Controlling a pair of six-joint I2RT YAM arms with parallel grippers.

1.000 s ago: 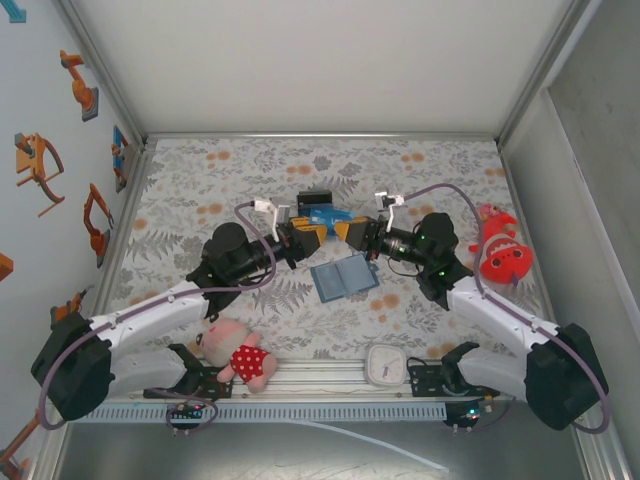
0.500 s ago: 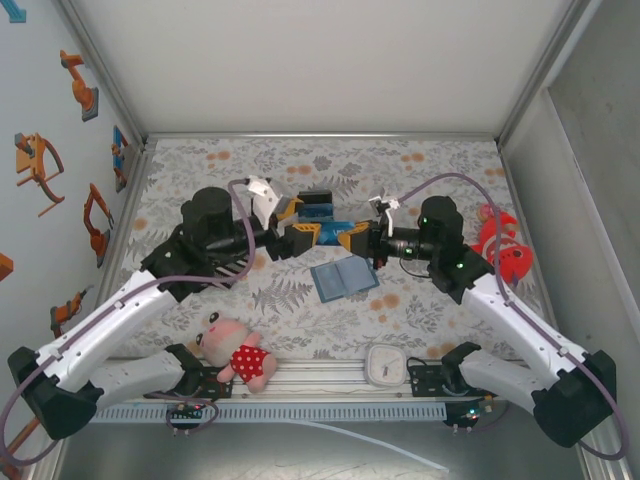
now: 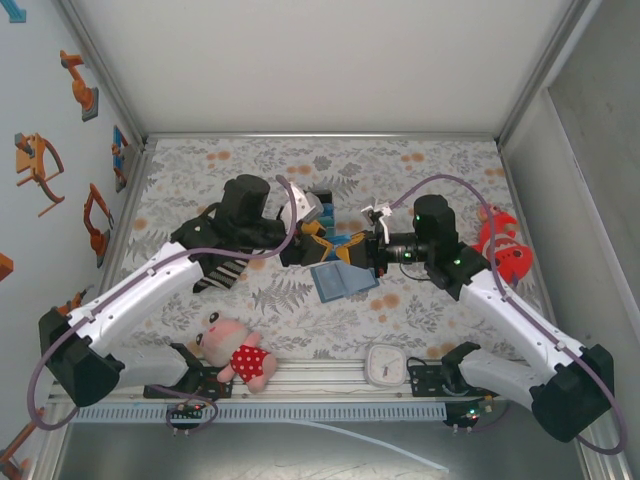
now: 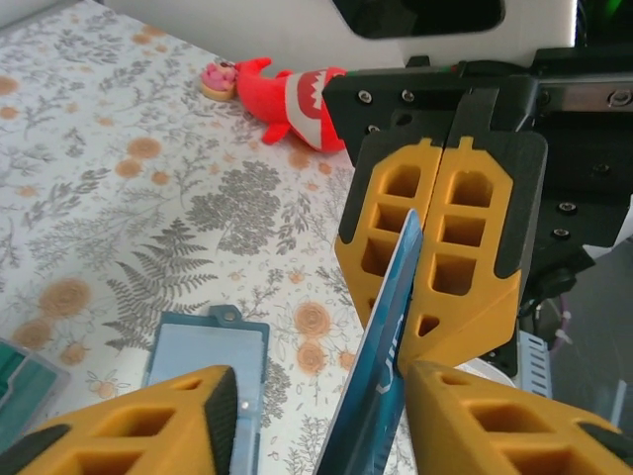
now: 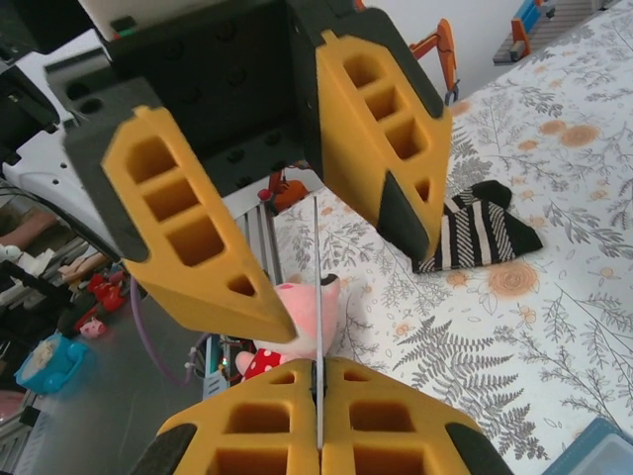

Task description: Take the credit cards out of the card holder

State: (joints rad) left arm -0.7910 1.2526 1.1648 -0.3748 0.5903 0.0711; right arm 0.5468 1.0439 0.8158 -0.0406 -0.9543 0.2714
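Note:
A teal-blue credit card stands on edge in the air, and my right gripper is shut on its end. My left gripper is open and straddles the same card, its right finger against the card's face and its left finger well apart from it. In the top view the two grippers meet nose to nose over the mat, left gripper, right gripper, with the card between them. The steel-blue card holder lies open on the mat just below them. A black card lies behind, partly hidden.
A striped sock lies under the left arm. A red plush fish sits at the right edge. A pink doll and a small clock rest near the front rail. Another teal card lies behind the holder.
The left gripper has turned in place near the right gripper. Its jaws opened wide, then narrowed around the card. The right gripper has kept hold of the card.

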